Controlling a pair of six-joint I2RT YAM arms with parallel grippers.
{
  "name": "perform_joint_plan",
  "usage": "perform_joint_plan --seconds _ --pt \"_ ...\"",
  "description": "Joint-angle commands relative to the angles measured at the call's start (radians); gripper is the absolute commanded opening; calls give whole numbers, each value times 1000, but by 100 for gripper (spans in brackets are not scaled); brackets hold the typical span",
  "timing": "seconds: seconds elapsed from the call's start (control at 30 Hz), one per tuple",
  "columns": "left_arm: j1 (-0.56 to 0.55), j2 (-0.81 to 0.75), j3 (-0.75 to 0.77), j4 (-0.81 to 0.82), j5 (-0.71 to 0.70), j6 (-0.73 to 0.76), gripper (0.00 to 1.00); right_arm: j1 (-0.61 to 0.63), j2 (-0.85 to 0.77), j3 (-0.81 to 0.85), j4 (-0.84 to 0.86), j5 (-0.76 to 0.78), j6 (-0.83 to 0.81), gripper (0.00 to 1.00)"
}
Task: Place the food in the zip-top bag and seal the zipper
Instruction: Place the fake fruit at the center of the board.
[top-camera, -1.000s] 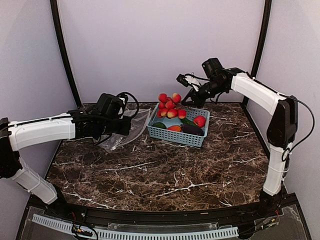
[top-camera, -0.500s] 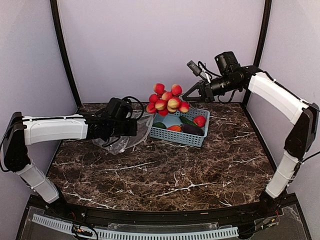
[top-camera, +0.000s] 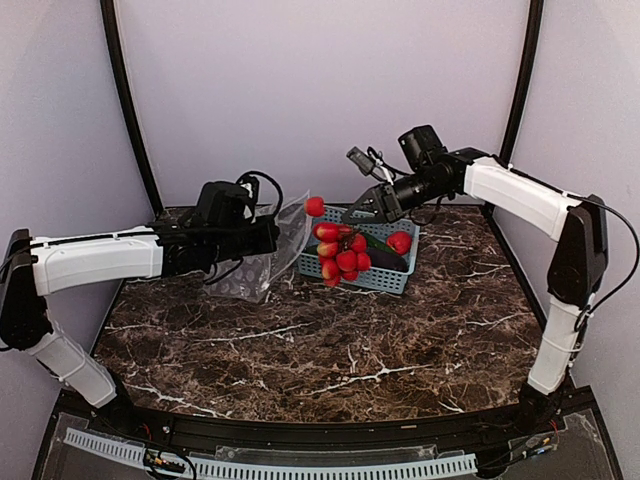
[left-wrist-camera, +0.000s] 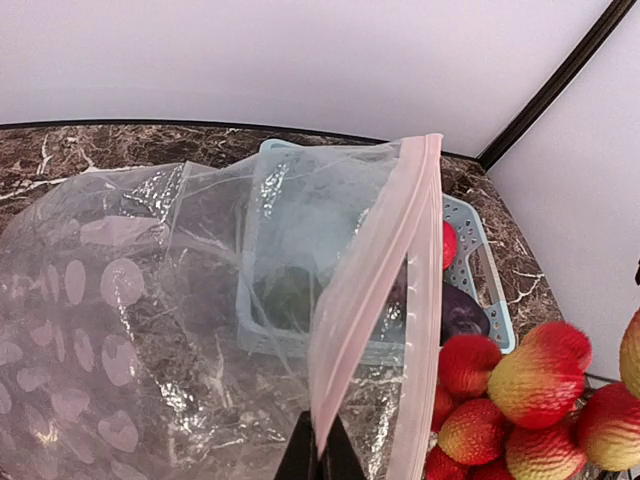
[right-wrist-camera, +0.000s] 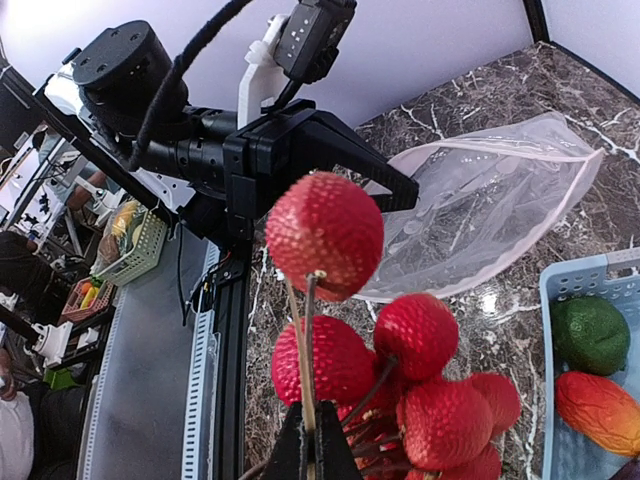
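My left gripper (left-wrist-camera: 320, 455) is shut on the pink zipper (left-wrist-camera: 375, 270) strip at the mouth of the clear dotted zip-top bag (left-wrist-camera: 150, 300), holding that edge up off the table (top-camera: 300, 340). In the top view the bag (top-camera: 262, 262) hangs beside the blue basket (top-camera: 400, 281). My right gripper (right-wrist-camera: 312, 450) is shut on the thin stems of the red-yellow ball cluster (right-wrist-camera: 325, 235). The cluster (top-camera: 342, 252) dangles just right of the bag's mouth, over the basket's left end. A strawberry (top-camera: 399, 241), eggplant (top-camera: 385, 260), green pepper (right-wrist-camera: 590, 335) and mango (right-wrist-camera: 600, 410) lie in the basket.
The blue lattice basket (left-wrist-camera: 478, 270) stands at the back centre of the marble table, just to the right of the bag's mouth. Black frame posts (top-camera: 130, 110) rise at both back corners against pale walls. The left arm (right-wrist-camera: 200, 150) reaches in from the left.
My right gripper has come up and to the left, and the cluster has moved from above the basket to beside the bag's mouth. The left gripper has raised the bag's edge slightly.
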Motion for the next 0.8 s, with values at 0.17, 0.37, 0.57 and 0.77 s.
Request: perform_joint_plan --seconds 0.17,0.37,0.57,0.77 --pt "4 -45 -17 0 -21 4 1 21 34 14 6 121 22 0" --pt "5 -56 -38 -99 -90 31 1 29 43 -20 -148 162 -35 0" --pt "15 -119 -82 -169 -206 56 1 57 33 -140 -154 211 -36 0" --pt "32 -177 -93 -199 -262 97 1 144 145 -83 -112 199 -12 4"
